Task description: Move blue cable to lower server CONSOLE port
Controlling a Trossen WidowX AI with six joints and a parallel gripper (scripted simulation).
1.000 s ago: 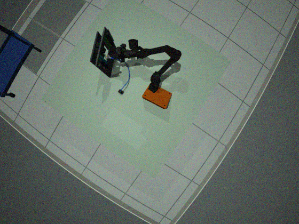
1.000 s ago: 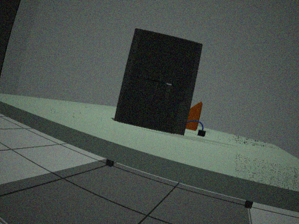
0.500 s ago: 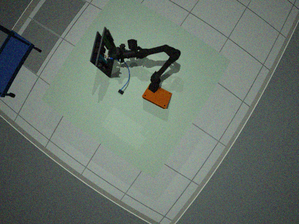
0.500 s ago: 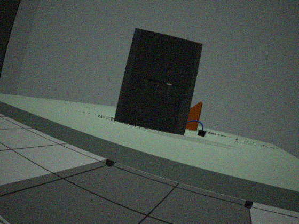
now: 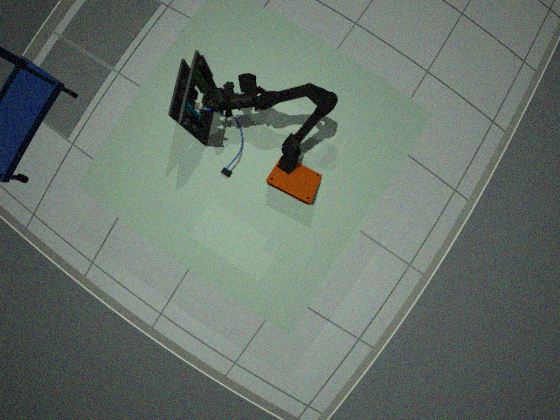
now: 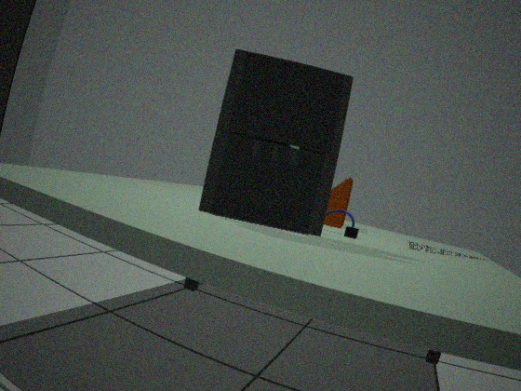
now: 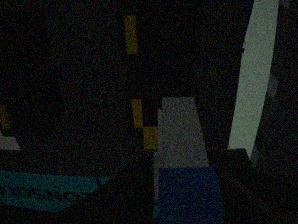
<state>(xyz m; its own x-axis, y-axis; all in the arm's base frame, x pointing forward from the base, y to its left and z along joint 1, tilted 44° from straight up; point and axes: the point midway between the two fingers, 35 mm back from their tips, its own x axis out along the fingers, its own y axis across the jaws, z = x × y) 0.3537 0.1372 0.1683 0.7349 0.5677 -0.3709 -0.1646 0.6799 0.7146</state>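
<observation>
Top view, looking down on a pale green desk (image 5: 300, 285) (image 6: 260, 261), matte and smooth, with a jointed black arm (image 5: 317, 107) rising off a flat orange base plate (image 5: 307, 186) (image 6: 340, 202). Reaching with the hand (image 5: 211, 102) (image 7: 180, 163) to the upright dark server panels (image 5: 181, 92) (image 6: 276, 144), and trailing a thin blue cable (image 5: 243, 137) (image 6: 341, 211) round to a small black block (image 5: 226, 172) (image 6: 351, 232).

Exterior view, facing plain, flat panel backs, with hand and plug hidden; showing the desk's thick edge, unlike from above.

Wrist view, dim and grainy: grasping the boxy grey-and-blue plug (image 7: 182, 132), right beside a teal strip (image 7: 45, 191) with dark lettering. Cannot tell whether seated in a port.
</observation>
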